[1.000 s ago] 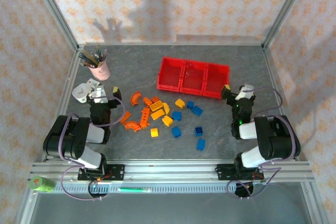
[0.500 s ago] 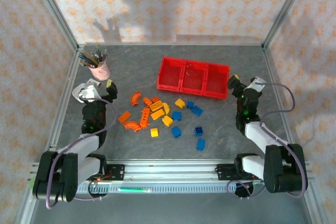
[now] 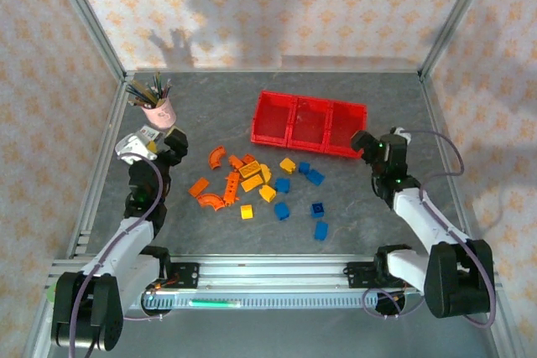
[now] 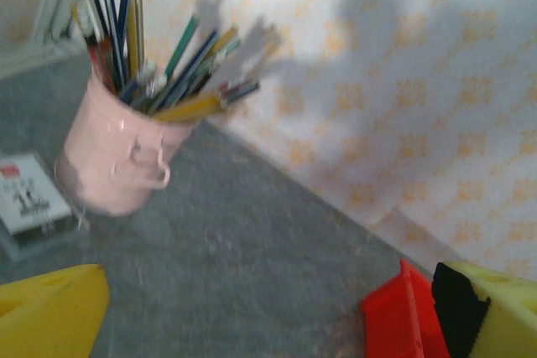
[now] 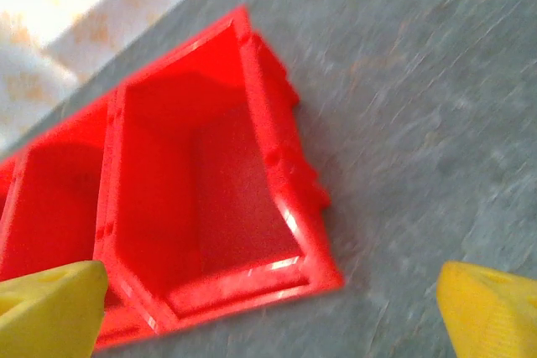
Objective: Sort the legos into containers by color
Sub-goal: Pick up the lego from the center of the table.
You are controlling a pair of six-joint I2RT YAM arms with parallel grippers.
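Blue, yellow and orange plastic legos (image 3: 260, 184) are still being left loose on the table (image 3: 352, 207) near the empty red plastic containers (image 3: 309, 123) while the left end effector (image 3: 165, 143) and right end effector (image 3: 367, 142), wide and empty, are being extended forward.

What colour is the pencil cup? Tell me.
The cup is pale pink, clearest in left wrist view.

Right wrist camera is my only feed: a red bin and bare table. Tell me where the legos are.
Observer: The legos lie scattered on the table to the left of the right gripper, nearer the arms than the containers.
Operator: Report the left arm.
Observer: The left gripper is beside a pink cup of pencils, open, holding nothing.
Operator: Count the containers.
Observer: Three, joined in a row; all look empty.
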